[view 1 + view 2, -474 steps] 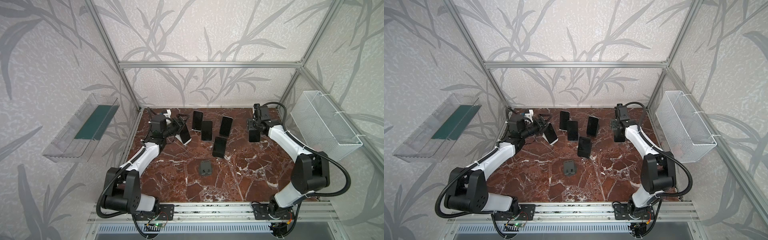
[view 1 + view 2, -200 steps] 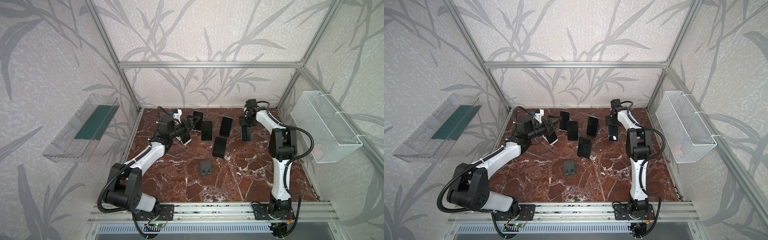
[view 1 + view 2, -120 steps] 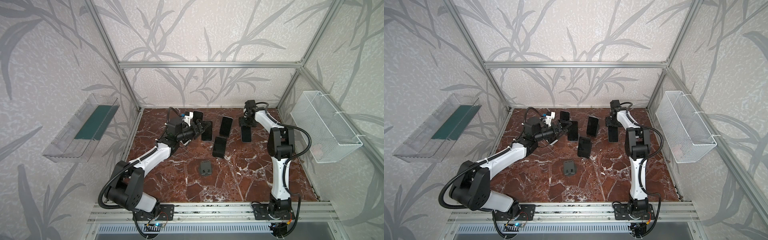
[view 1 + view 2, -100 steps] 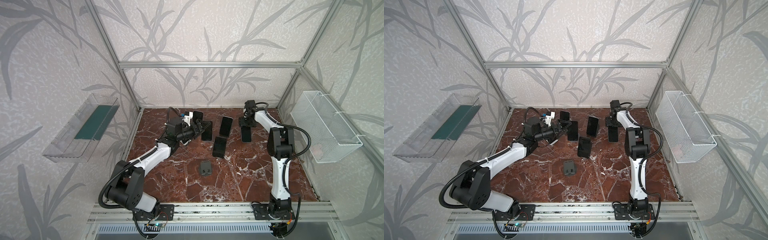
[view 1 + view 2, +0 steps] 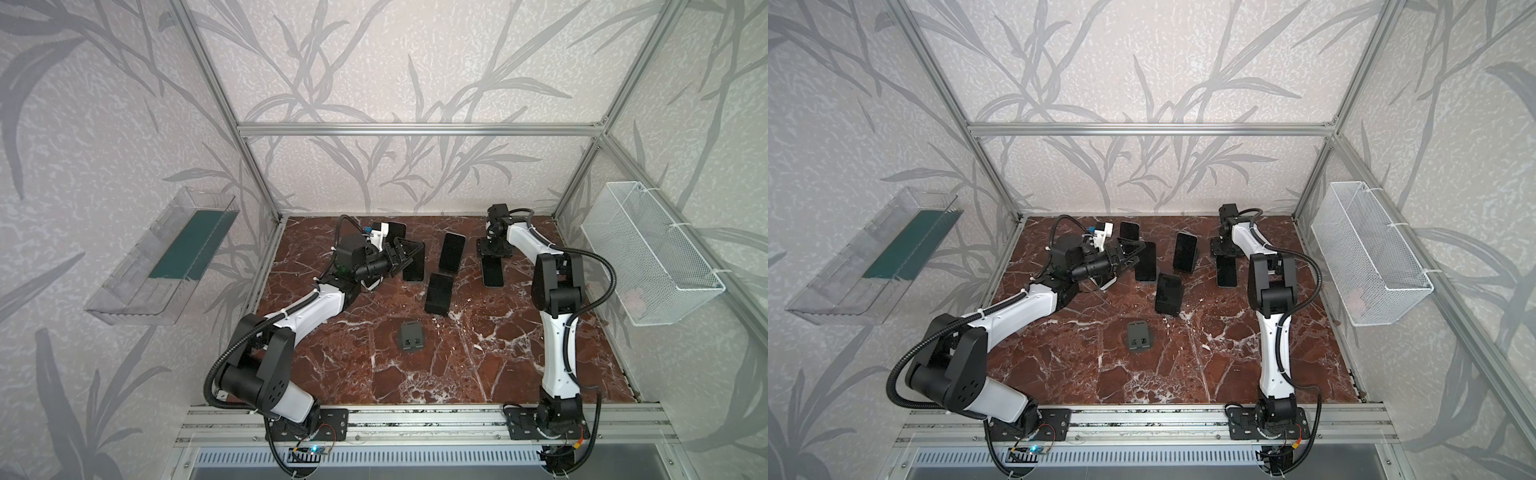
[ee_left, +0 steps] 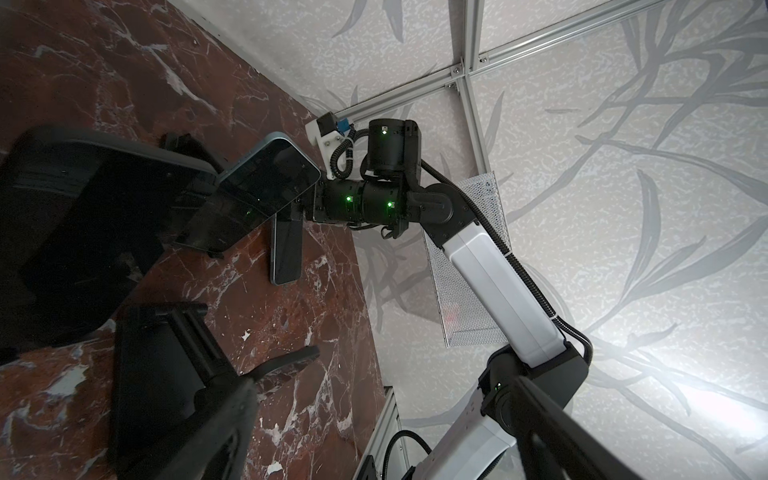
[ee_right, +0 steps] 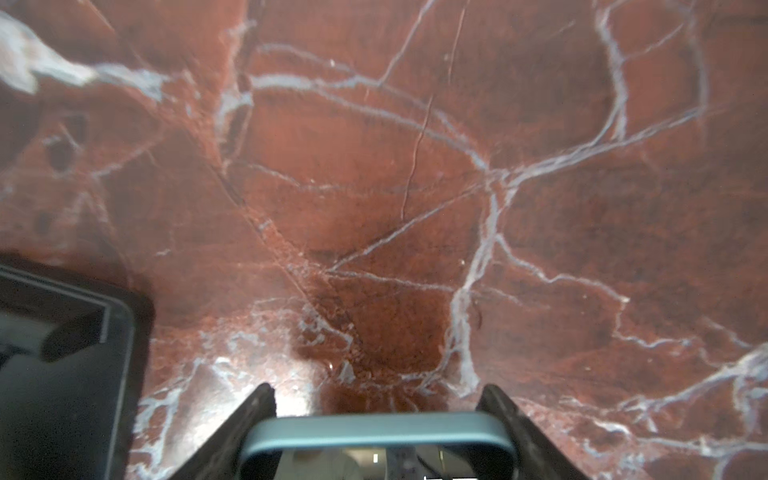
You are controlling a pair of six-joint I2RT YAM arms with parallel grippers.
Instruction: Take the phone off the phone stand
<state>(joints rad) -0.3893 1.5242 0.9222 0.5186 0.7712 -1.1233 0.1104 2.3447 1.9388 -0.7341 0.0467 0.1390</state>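
The right wrist view shows only one end of the grey-edged phone point(image 7: 376, 440) between the right gripper point(image 7: 377, 395) fingers. The frame edge cuts off the rest and crops a dark flat object point(image 7: 62, 374) nearby, while the marble table point(image 7: 415, 166) blurs toward one corner. In both top views, at 10 o'clock on the table, the left arm point(image 5: 316, 303) hides all but a corner of a white-rimmed object point(image 5: 1108, 285). In the wire basket point(image 5: 648, 257) at 3 o'clock, something pale is too small to identify.
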